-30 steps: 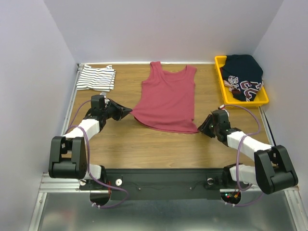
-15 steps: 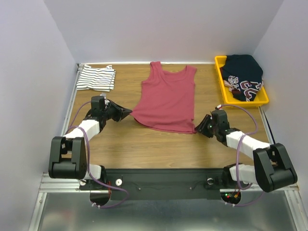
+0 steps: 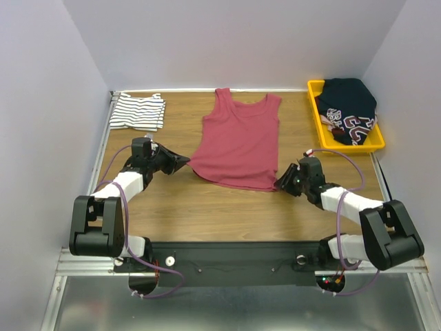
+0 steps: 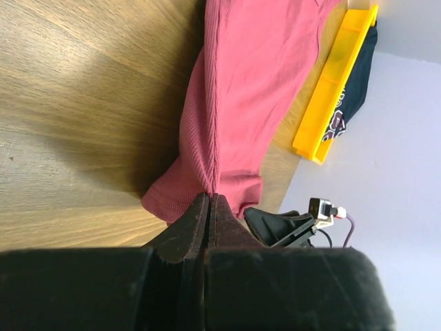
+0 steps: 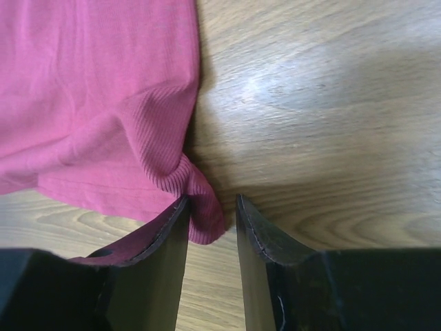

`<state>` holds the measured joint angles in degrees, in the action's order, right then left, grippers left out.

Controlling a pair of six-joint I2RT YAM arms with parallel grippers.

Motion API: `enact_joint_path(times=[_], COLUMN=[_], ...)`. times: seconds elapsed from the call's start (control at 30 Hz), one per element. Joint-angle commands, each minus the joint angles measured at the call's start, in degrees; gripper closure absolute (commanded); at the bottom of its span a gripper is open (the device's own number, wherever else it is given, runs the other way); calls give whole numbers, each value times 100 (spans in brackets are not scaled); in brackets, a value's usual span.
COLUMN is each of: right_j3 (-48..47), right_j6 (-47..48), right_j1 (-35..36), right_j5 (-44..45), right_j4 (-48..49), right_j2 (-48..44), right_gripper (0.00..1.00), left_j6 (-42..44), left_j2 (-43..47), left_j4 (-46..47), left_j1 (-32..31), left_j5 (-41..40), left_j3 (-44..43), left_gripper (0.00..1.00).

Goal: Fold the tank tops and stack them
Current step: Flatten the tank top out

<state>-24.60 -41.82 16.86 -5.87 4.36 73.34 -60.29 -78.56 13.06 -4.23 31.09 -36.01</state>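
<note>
We see the wooden table (image 3: 207, 207) filling the middle of the top view, and on it the maroon tank top (image 3: 241, 141) lies flat at centre frame, straps toward the top edge and hem toward the bottom. The yellow bin (image 3: 315, 110) with a dark garment (image 3: 351, 103) sits at upper right. The striped tank top (image 3: 138, 112) lies already folded at upper left. We judge the step in hand to be the first fold of the maroon top, with both arms set at its hem corners. The left pincer (image 4: 209, 200) is closed tight on the left hem corner, the ribbed edge pinched between its fingers. The right pincer (image 5: 211, 200) stands partly open astride the right hem corner, one finger touching the cloth, nothing clamped yet. Next, we think, it must close on that corner so both arms can lift the hem and carry it up toward the straps.
</note>
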Motion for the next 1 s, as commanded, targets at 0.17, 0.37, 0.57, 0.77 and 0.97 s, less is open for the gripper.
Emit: enact_joint_path(times=[0.17, 0.37, 0.57, 0.77, 0.97], right_j3=[-10, -97, -1703, -3793, -5202], right_j6=[-186, -256, 411, 1000, 1203], right_j1=[89, 89, -69, -218, -219], right_j5=[174, 296, 1684, 2379, 2801], right_j4=[100, -48, -2270, -3792, -4215], right_j2=[207, -30, -1319, -1577, -1393], right_gripper=[76, 100, 100, 100, 100], left_j6=[26, 44, 351, 141, -342], left_j2=[201, 245, 780, 1719, 2555], left_j4=[197, 197, -416, -778, -848], left_j1=[-60, -52, -8, 238, 370], left_j5=[2, 72, 134, 397, 626], left_j3=[103, 120, -143, -362, -933], left_gripper=[100, 100, 100, 100, 100])
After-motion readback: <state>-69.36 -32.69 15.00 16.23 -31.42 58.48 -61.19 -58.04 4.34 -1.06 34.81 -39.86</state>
